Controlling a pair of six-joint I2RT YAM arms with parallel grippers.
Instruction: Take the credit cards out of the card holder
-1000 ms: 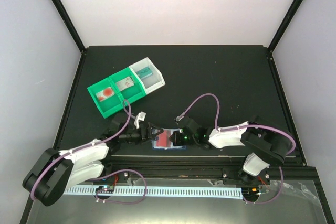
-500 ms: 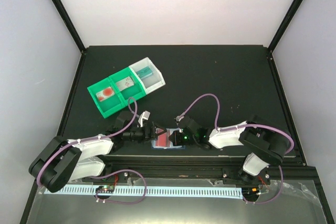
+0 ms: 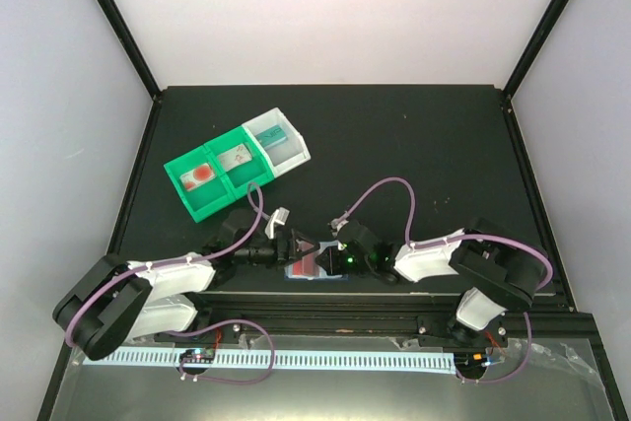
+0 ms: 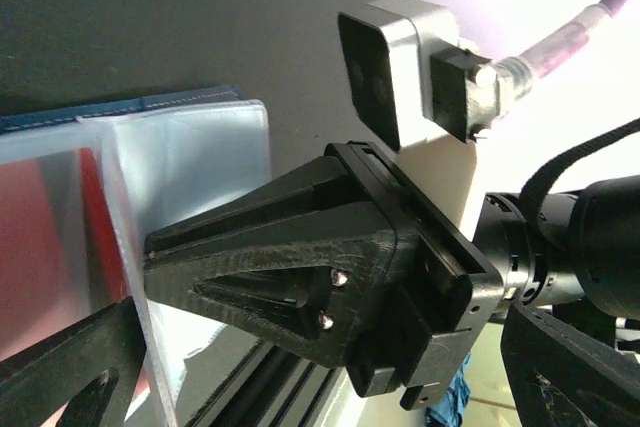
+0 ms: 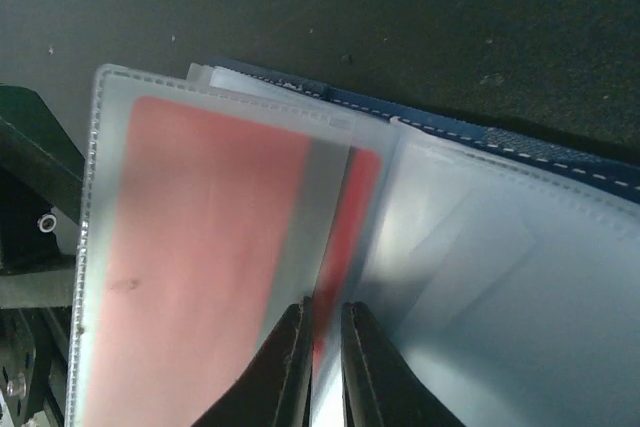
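Observation:
The card holder (image 3: 296, 273) lies open at the table's near edge between both grippers. It also shows in the right wrist view (image 5: 480, 277) and the left wrist view (image 4: 190, 167). A red credit card (image 5: 200, 247) sits inside a clear leaf. My right gripper (image 5: 325, 332) is slightly open and opening at a raised leaf that shows a red card edge (image 5: 358, 197). It also shows in the top view (image 3: 327, 261). My left gripper (image 4: 330, 347) is wide open with its fingers over the left part of the holder (image 3: 299, 245). One of its fingers (image 4: 60, 377) is beside the leaf's edge, facing the right gripper's finger (image 4: 270, 257).
A green compartment tray (image 3: 209, 206) with a white end bin (image 3: 296, 152) stands at the back left. It holds a card with a red patch (image 3: 201, 174), a whitish card (image 3: 235, 157) and a teal item (image 3: 275, 134). A metal rail runs just in front of the holder.
My left gripper has moved right, further over the holder's left part and close to the right gripper. The right gripper and the holder have stayed in place.

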